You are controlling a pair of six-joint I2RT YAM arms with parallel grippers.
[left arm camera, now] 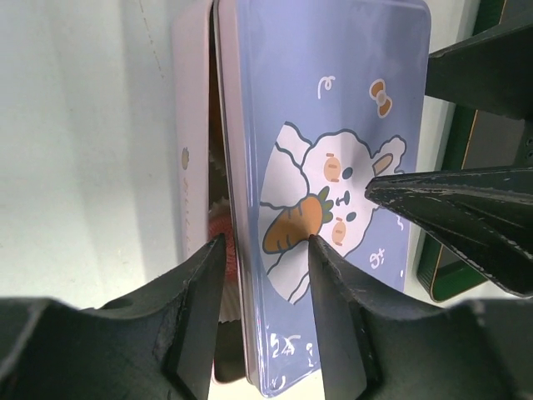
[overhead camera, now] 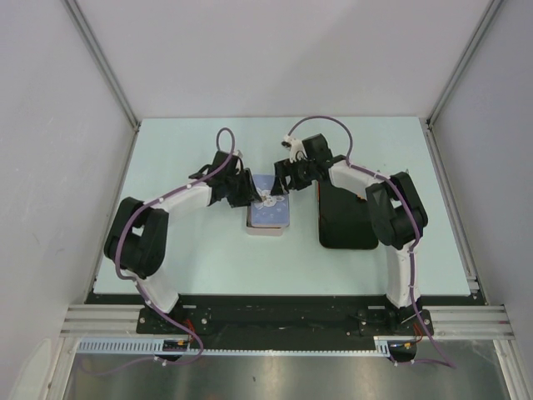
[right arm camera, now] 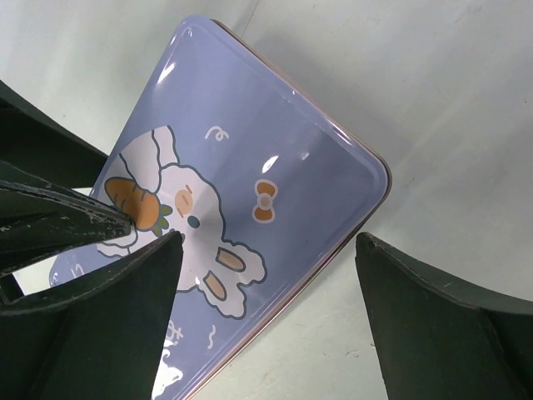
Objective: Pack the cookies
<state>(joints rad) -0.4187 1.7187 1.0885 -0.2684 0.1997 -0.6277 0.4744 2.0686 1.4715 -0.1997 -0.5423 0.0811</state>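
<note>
Lid (left arm camera: 333, 100) edge between left gripper's part-open fingers; right gripper (right arm camera: 266, 243) spread wide above lid; only left wrist view shows pink tin (left arm camera: 190, 125) beside gripper's left finger.

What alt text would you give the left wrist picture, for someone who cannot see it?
The left hand is part open around the edge of a blue lid with a rabbit and carrot on it, tilted up from a pink tin. One finger of the right hand points at the rabbit's face.

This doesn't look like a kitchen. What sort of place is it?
Probably a robot test booth: two black-and-white robot arms bolted at a pale green table, plain grey panel walls close around, one blue rabbit-printed metal tin.
</note>
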